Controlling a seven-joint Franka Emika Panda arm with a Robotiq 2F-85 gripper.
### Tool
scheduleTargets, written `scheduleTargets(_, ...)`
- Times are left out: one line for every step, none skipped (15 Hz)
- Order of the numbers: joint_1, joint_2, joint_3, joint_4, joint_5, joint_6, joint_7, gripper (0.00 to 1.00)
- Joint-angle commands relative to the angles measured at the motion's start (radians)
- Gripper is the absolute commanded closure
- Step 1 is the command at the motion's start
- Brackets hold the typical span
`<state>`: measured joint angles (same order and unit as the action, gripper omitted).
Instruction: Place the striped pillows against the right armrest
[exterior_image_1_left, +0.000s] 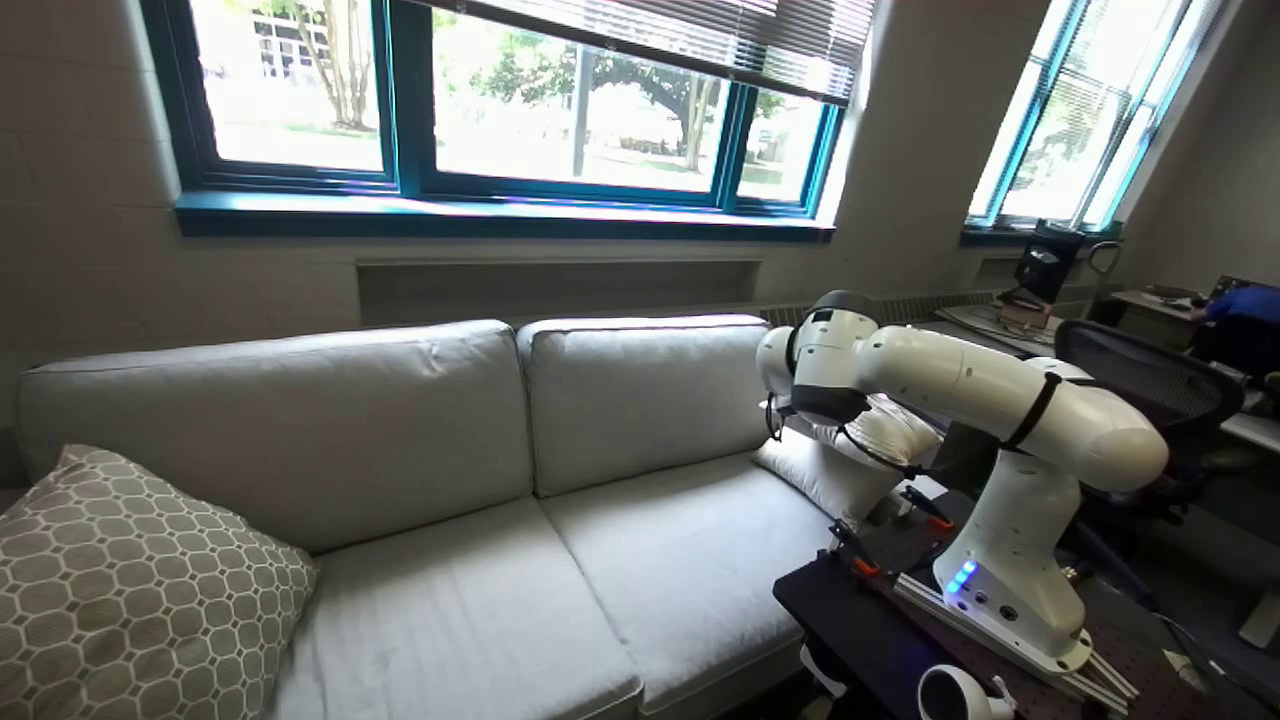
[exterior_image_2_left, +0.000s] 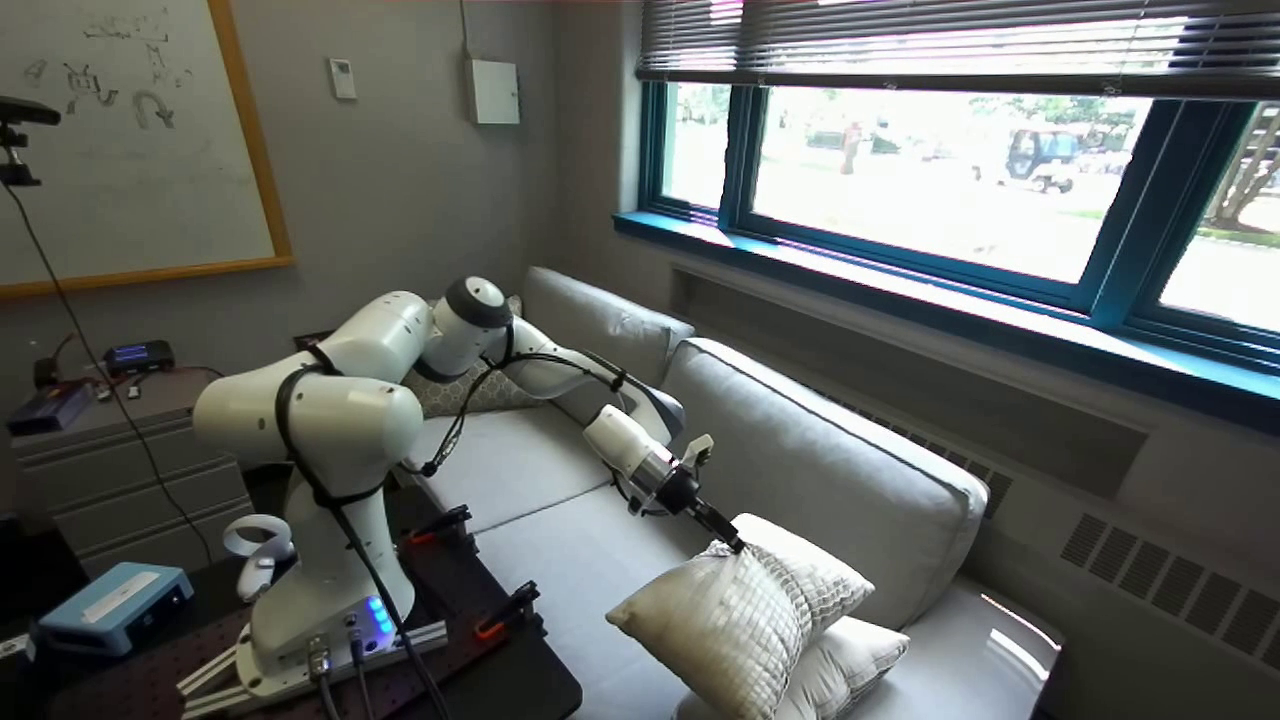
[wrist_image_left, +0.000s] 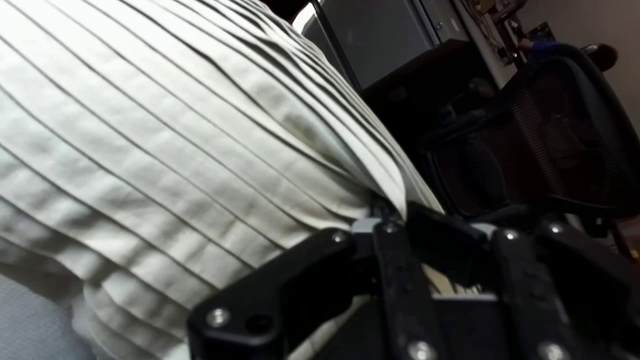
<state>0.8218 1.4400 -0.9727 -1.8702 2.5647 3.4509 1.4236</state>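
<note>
Under the gripper (exterior_image_2_left: 738, 546), one striped pillow (exterior_image_2_left: 730, 625) is held pinched.

Striped pillow (wrist_image_left: 165, 145), matt ridged cloth

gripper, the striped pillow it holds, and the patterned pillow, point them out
Gripper (exterior_image_2_left: 737, 546): in an exterior view, midway between its fingertips.
Held striped pillow (wrist_image_left: 165, 145): in the wrist view, on its striped face.
Patterned pillow (exterior_image_1_left: 150, 585): in an exterior view, on its front face.
</note>
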Motion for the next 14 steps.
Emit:
scheduleTargets(-0.026,-0.008,-0.011,0.033,0.032,0.023,-0.073,0.68)
scheduleTargets(-0.022,-0.001,-0.019,0.023,0.041,0.007,-0.076,0.62)
scheduleTargets(-0.024,-0.003,-0.021,0.027,0.046,0.01,-0.086,0.55)
scheduleTargets(-0.03,-0.017,-0.004,0.018,-0.027,0.013,-0.019,0.46)
scheduleTargets(-0.028,-0.01,-0.022,0.032,0.041,0.012,-0.093,0.39)
scheduleTargets(-0.03,-0.014,-0.022,0.032,0.043,0.012,-0.098,0.33)
scheduleTargets(-0.035,-0.027,-0.004,0.019,-0.028,0.012,-0.036,0.23)
scheduleTargets(-0.034,-0.024,-0.019,0.032,0.036,0.012,-0.114,0.17)
scheduleTargets(-0.047,-0.06,0.014,0.025,-0.052,0.012,-0.067,0.08)
scheduleTargets(-0.061,-0.094,0.039,0.042,-0.087,0.021,-0.104,0.02)
scheduleTargets(-0.079,-0.152,0.085,0.069,-0.151,0.023,-0.15,0.0)
scheduleTargets(-0.078,-0.166,0.112,0.102,-0.188,0.033,-0.15,0.0)
scheduleTargets(-0.077,-0.181,0.141,0.115,-0.227,0.02,-0.148,0.0)
scheduleTargets(-0.044,-0.079,0.082,0.073,-0.184,0.001,-0.078,0.0)
